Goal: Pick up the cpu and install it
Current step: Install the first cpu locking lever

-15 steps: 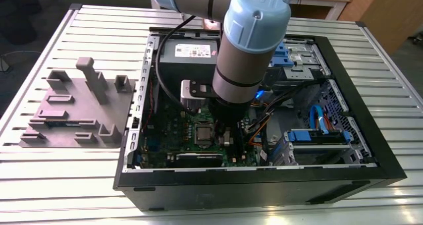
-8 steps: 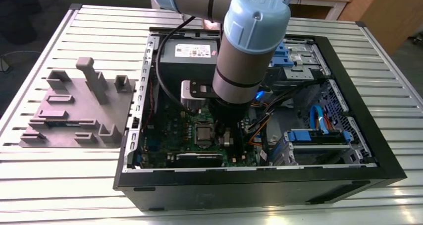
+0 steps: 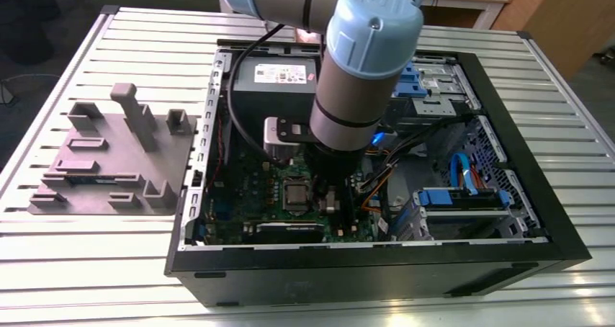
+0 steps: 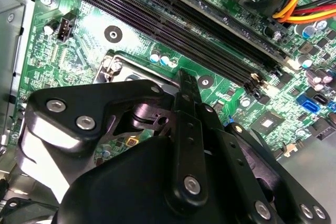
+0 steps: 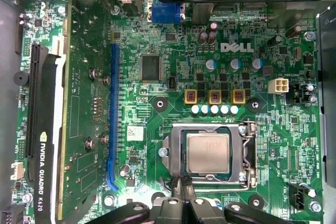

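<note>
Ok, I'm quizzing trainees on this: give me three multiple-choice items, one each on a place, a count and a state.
1. Where is the cpu? A on the grey tray outside; B in the socket; C on the fan.
2. How many copper-topped squares stand in a row near the socket? A three; B one; C six.
3. The computer case is: A closed by a panel; B wrapped up; C open.

B: the cpu lies inside the socket.
A: three copper-topped squares stand in a row.
C: the computer case shows its boards.
</note>
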Robot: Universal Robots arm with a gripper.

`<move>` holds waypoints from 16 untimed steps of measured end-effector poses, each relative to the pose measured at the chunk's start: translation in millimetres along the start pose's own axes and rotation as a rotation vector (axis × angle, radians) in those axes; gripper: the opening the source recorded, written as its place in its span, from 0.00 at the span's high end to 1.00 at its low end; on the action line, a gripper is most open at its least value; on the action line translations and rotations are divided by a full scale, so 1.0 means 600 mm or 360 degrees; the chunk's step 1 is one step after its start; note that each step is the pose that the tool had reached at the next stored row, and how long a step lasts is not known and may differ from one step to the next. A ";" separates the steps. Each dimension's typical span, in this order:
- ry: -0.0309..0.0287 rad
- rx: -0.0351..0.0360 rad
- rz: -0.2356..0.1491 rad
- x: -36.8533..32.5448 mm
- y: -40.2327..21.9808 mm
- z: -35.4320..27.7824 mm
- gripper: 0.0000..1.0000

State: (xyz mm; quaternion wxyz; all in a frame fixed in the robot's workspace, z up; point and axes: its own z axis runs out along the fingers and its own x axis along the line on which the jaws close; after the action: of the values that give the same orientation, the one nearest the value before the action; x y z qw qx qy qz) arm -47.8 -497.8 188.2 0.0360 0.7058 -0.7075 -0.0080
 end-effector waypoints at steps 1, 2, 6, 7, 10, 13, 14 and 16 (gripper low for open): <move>-0.00012 0.0000 0.0000 0.000 0.000 0.000 0.90; -0.00024 0.0000 0.0000 0.000 -0.001 0.000 0.90; -0.00052 0.0000 0.0000 0.000 -0.002 0.000 0.90; -0.00054 0.0000 0.0000 0.000 -0.003 0.000 0.90; -0.00054 0.0000 0.0000 0.000 -0.003 0.000 0.90; -0.00056 0.0000 0.0000 0.000 -0.005 0.000 0.90; -0.00064 0.0001 -0.0001 0.000 -0.005 0.000 0.90; -0.00061 0.0000 0.0000 0.000 -0.005 0.000 0.90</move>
State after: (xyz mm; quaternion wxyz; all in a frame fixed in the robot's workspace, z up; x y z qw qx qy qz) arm -44.7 -497.7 187.9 0.0346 0.7058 -0.7075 -0.0093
